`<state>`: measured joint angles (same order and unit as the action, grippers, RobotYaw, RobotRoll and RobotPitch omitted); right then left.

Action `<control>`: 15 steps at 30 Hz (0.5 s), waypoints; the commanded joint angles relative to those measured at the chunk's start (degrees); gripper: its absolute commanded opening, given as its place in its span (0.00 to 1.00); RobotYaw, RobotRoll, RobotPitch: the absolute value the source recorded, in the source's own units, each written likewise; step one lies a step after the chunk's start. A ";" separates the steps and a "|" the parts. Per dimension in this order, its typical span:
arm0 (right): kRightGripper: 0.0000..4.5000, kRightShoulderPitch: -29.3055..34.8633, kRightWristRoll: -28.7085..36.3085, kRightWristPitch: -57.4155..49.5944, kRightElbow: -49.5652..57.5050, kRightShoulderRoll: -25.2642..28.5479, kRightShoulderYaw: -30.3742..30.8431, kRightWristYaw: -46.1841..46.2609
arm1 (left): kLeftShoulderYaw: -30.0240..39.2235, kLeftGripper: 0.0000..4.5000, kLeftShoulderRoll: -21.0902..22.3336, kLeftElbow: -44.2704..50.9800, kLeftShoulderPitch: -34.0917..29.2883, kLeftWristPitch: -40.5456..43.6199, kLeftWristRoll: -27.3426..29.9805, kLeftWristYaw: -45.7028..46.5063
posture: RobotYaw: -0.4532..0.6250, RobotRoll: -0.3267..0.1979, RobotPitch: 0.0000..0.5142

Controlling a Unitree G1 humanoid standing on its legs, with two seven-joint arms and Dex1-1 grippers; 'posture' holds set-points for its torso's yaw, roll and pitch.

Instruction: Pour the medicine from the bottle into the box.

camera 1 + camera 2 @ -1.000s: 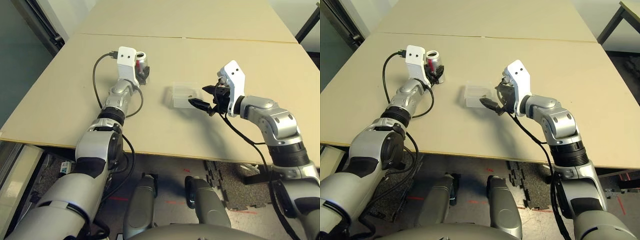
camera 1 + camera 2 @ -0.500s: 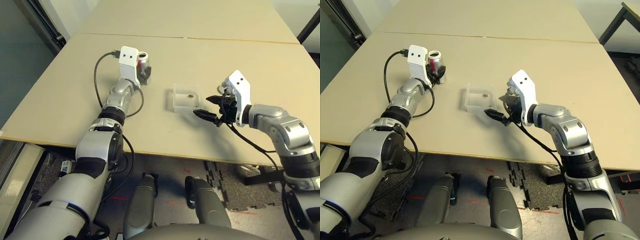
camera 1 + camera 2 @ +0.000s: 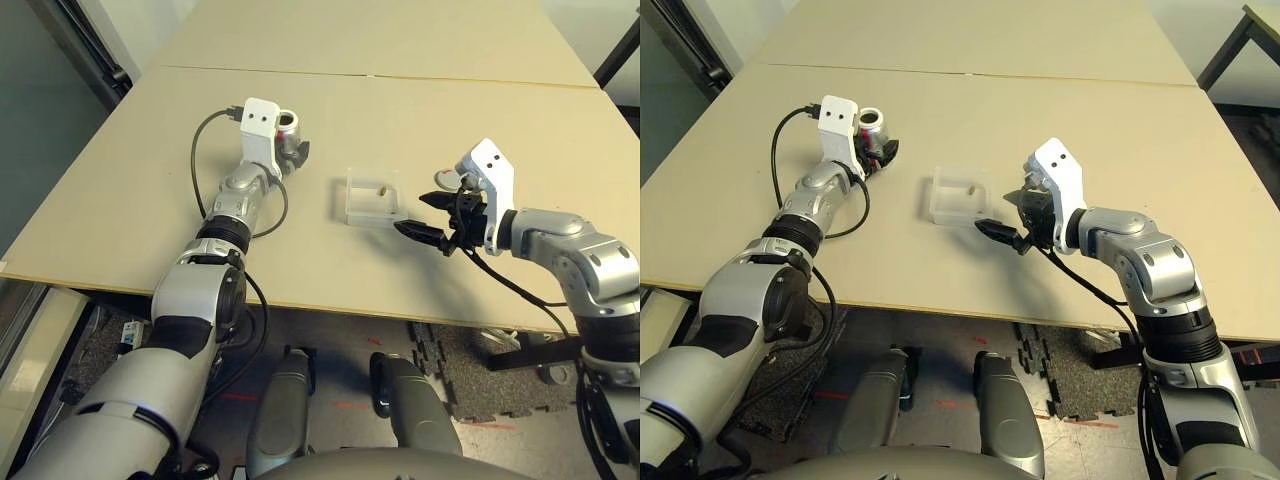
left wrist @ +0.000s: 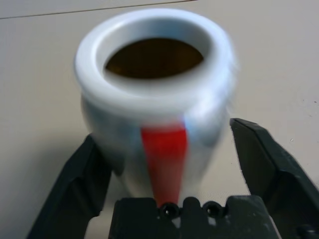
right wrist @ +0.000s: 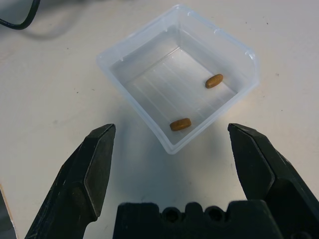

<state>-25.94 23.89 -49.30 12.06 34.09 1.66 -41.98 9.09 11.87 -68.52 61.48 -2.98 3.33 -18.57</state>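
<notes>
The bottle (image 4: 159, 109) is silver-grey with a red stripe and stands upright and uncapped at the table's back left (image 3: 289, 123). My left gripper (image 4: 164, 134) is open around the bottle, one finger on each side, and there is a gap at one finger (image 4: 264, 164). The clear box (image 5: 159, 84) sits at mid-table (image 3: 372, 205). Two small brown pills of medicine (image 5: 214, 80) lie in it. My right gripper (image 3: 412, 213) is open just right of the box, fingers spread wide and holding nothing.
A black cable (image 3: 200, 150) loops over the table beside my left forearm. A seam (image 3: 450, 79) crosses the table behind the bottle and box. The table's front edge (image 3: 330, 303) runs close below the box. Bare tabletop lies between bottle and box.
My left gripper has opened off the bottle, which stays upright on the table. My right gripper has drawn back to the right, off the box.
</notes>
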 commanded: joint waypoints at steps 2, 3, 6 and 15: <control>1.00 -0.33 0.35 0.63 -0.38 0.67 -0.66 -0.42 | -0.06 0.99 0.28 -0.01 -0.85 -0.40 0.06 -0.30 | 0.51 0.62 0.33; 1.00 -0.34 0.35 0.72 -0.43 0.68 -0.69 -0.45 | -0.07 0.99 0.30 0.14 -0.98 -0.59 0.07 -0.34 | 0.51 0.62 0.33; 1.00 -0.36 0.34 0.91 -0.56 0.69 -0.71 -0.52 | -0.09 0.99 0.39 0.47 -1.44 -0.91 0.08 -0.46 | 0.51 0.62 0.33; 1.00 -0.73 0.71 1.14 -0.71 1.21 -1.02 -0.86 | -0.13 0.99 0.53 2.88 -3.88 0.07 0.71 -2.45 | 0.52 0.62 0.32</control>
<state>-26.49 23.97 -48.28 11.31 34.82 1.52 -42.42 9.09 12.20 -67.06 59.16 -3.63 3.52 -19.99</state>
